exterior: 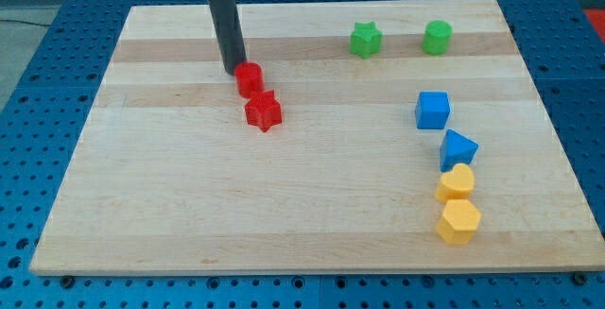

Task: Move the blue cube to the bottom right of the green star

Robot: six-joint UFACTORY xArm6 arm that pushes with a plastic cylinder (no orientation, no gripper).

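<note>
The blue cube point(433, 110) lies at the view's right, below and to the right of the green star point(365, 40), which sits near the view's top. My tip point(232, 69) is far to the left of both, at the view's upper left, touching the left side of a red cylinder point(249, 79). The rod rises straight up out of the view's top.
A red star point(263, 111) lies just below the red cylinder. A green cylinder point(437, 37) sits right of the green star. A blue triangular block point(458, 147), a yellow heart-like block point(456, 183) and a yellow hexagon point(458, 222) stack downward below the blue cube.
</note>
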